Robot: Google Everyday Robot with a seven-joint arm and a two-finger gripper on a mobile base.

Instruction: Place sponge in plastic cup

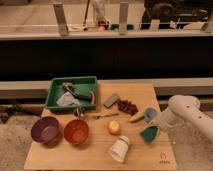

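Okay, gripper (155, 127) sits low over the table's (95, 156) right side, near the blue cup; can't tell if it's open or clamped. Gripper's fingers show teal, tilted, right of the white cup (119, 148), not touching. Cup looks tipped over near the front edge. Purple bowl (46, 130) and orange bowl (76, 131) front left, green tray (56, 95) behind them. Dark grey block (111, 100) mid-table.
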